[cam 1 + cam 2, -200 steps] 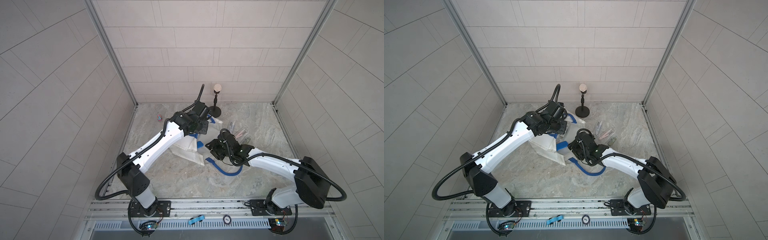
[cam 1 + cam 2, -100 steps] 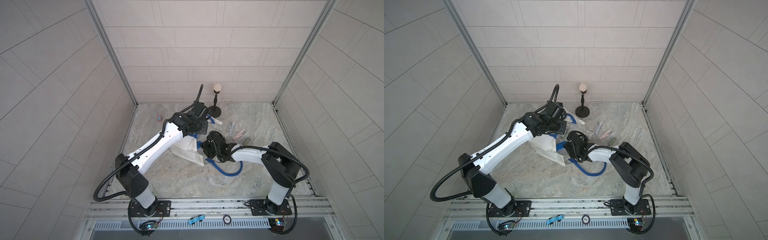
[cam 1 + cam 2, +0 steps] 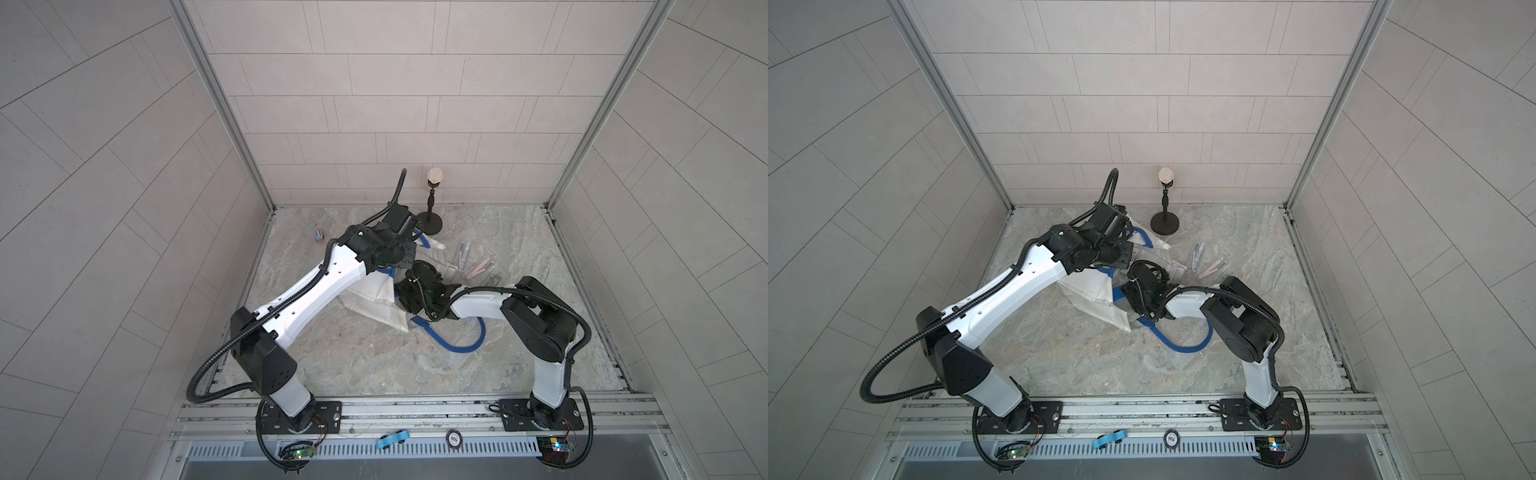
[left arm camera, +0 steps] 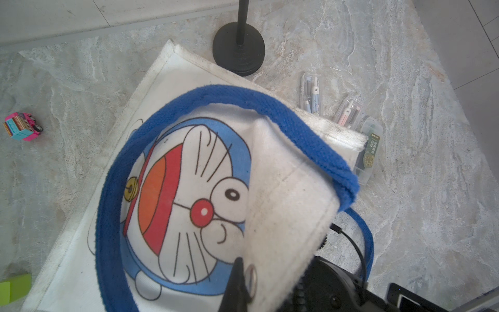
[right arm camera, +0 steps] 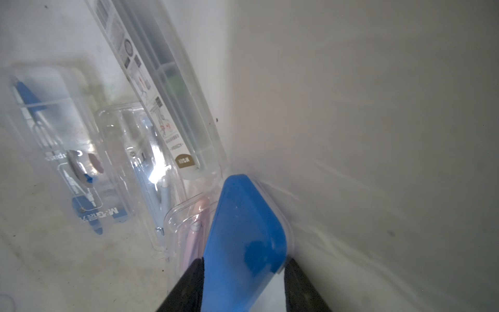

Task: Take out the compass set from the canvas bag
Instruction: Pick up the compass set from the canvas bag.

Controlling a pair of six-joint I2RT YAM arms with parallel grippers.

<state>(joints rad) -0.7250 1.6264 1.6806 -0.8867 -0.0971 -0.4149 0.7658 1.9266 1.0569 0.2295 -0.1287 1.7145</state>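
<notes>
Reaching inside the soft canvas bag (image 4: 283, 216), whose rim the left pincer (image 4: 243, 275) holds clenched, the right pincer (image 5: 244, 262) grips a blue-backed compass set (image 5: 243, 229), likely a light, stiff, slippery case best held across its narrow sides.

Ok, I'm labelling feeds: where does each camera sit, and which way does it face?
Top views: high above the front rail, looking down at the table; left arm and right arm whole.
Left wrist: above the canvas bag, facing its cat print; the left gripper pinches its edge.
Right wrist: low, looking past the right gripper, closed on a blue-backed case, at clear compass cases.
Shared: left wrist and top views show the black stand.
</notes>
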